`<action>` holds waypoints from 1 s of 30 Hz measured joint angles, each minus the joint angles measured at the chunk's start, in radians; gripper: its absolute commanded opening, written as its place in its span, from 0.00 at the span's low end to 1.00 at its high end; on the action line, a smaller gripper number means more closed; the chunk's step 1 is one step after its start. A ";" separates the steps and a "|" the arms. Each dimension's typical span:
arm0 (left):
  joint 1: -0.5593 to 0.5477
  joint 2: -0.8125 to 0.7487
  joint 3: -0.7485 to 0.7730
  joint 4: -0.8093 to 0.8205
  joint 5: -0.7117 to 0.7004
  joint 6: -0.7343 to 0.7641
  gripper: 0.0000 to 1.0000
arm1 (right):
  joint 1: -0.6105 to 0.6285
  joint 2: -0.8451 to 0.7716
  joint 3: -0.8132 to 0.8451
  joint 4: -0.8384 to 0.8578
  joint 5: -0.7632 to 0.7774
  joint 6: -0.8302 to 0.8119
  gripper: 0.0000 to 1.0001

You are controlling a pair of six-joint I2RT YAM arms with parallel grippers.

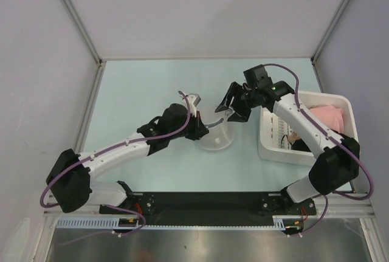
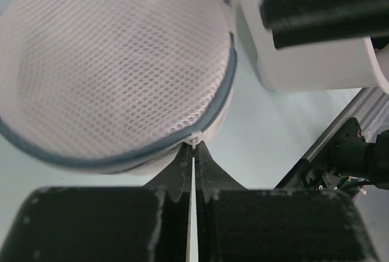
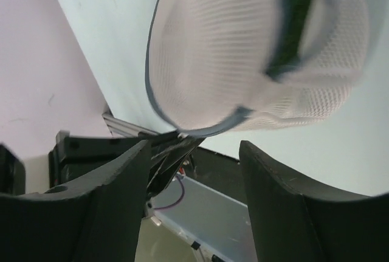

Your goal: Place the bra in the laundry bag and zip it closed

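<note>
The laundry bag [image 1: 217, 133], a round white mesh pouch with a grey zipper rim, is held up between the arms. In the left wrist view the laundry bag [image 2: 115, 61] fills the top. My left gripper [image 2: 194, 152] is shut on the white zipper pull [image 2: 195, 140] at its rim. In the right wrist view the laundry bag [image 3: 225, 49] has an open gap, and the dark olive-green bra [image 3: 295, 22] shows inside it. My right gripper [image 3: 194, 152] is open and empty, just above the bag's far side [image 1: 231, 107].
A white rectangular bin [image 1: 268, 143] stands at the right with a pink garment [image 1: 328, 116] and a black garment [image 1: 298, 145] in it. The right arm reaches over the bin. Grey walls close off the back and both sides.
</note>
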 measured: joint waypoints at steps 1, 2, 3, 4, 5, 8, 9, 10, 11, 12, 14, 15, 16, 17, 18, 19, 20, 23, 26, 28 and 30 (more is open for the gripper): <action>0.000 0.010 0.008 0.000 0.003 0.000 0.00 | 0.015 -0.018 -0.001 -0.005 0.006 0.005 0.57; 0.000 0.016 0.013 0.001 0.005 -0.001 0.00 | 0.028 -0.029 -0.002 -0.007 0.011 0.013 0.55; -0.001 0.020 0.016 0.003 0.006 -0.002 0.00 | 0.039 -0.035 -0.005 -0.006 0.011 0.021 0.53; -0.001 0.021 0.019 0.004 0.007 -0.002 0.00 | 0.051 -0.042 -0.019 -0.001 0.008 0.039 0.52; -0.001 0.023 0.022 0.006 0.008 -0.002 0.00 | 0.057 -0.044 -0.034 -0.001 0.006 0.055 0.50; -0.003 0.031 0.032 0.012 0.016 -0.003 0.00 | 0.059 -0.045 -0.090 -0.003 0.007 0.109 0.47; -0.005 0.034 0.034 0.014 0.018 -0.003 0.00 | 0.059 -0.046 -0.106 -0.007 0.010 0.131 0.48; -0.006 0.039 0.040 0.013 0.020 -0.003 0.00 | 0.059 -0.048 -0.118 -0.014 0.014 0.155 0.49; -0.008 0.044 0.044 0.014 0.021 -0.003 0.00 | 0.059 -0.054 -0.121 -0.025 0.023 0.175 0.49; -0.010 0.048 0.048 0.015 0.022 -0.003 0.00 | 0.059 -0.060 -0.121 -0.030 0.031 0.188 0.49; -0.016 0.059 0.057 0.015 0.022 -0.003 0.00 | 0.058 -0.091 -0.121 -0.037 0.047 0.225 0.50; -0.020 0.064 0.062 0.016 0.023 -0.003 0.00 | 0.058 -0.115 -0.121 -0.042 0.057 0.245 0.50; -0.025 0.071 0.068 0.016 0.023 -0.003 0.00 | 0.058 -0.139 -0.123 -0.043 0.065 0.265 0.50; -0.029 0.076 0.072 0.016 0.024 -0.003 0.00 | 0.058 -0.164 -0.129 -0.042 0.074 0.284 0.50; -0.032 0.081 0.076 0.017 0.026 -0.003 0.00 | 0.056 -0.188 -0.141 -0.039 0.082 0.301 0.50; -0.036 0.084 0.079 0.018 0.026 -0.003 0.00 | 0.054 -0.206 -0.154 -0.035 0.085 0.314 0.50; -0.040 0.089 0.083 0.018 0.027 -0.003 0.00 | 0.051 -0.225 -0.178 -0.025 0.085 0.335 0.50; -0.055 0.104 0.098 0.019 0.030 -0.008 0.00 | 0.045 -0.232 -0.225 -0.023 0.085 0.384 0.50; -0.071 0.118 0.113 0.021 0.032 -0.008 0.00 | 0.043 -0.225 -0.251 -0.022 0.085 0.419 0.48; -0.079 0.125 0.119 0.021 0.034 -0.009 0.00 | 0.042 -0.225 -0.264 -0.015 0.085 0.442 0.47; -0.088 0.131 0.126 0.021 0.037 -0.009 0.00 | 0.040 -0.225 -0.282 0.011 0.085 0.465 0.44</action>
